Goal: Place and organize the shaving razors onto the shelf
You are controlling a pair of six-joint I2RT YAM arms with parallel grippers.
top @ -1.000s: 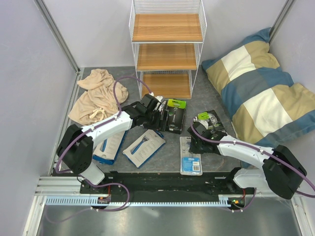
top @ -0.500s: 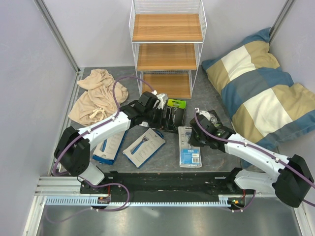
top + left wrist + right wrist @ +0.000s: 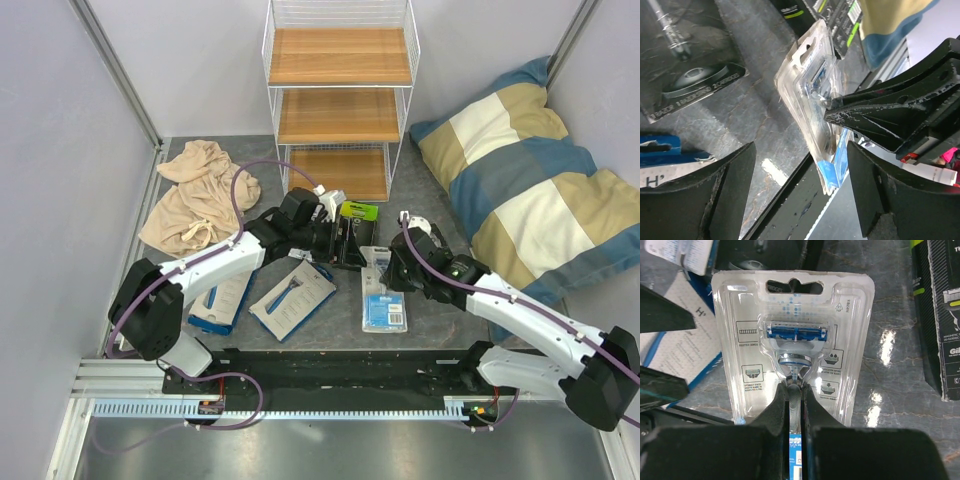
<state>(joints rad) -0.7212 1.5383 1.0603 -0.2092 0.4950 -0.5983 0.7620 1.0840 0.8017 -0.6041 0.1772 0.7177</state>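
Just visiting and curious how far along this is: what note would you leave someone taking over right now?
Right gripper: shut on the middle of a blister card.
Left gripper: open, empty, beside a black-and-green box.
A white pack and a second white pack lie on the floor, left side.
Shelf: no packs on its boards.
Done: one card gripped.
Left: shelve and arrange every pack.

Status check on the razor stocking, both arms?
Left gripper open, hovering near black-and-green razor box. Right gripper shut on clear blister card with blue razor. White wire shelf with wooden boards ahead; that box lies between.
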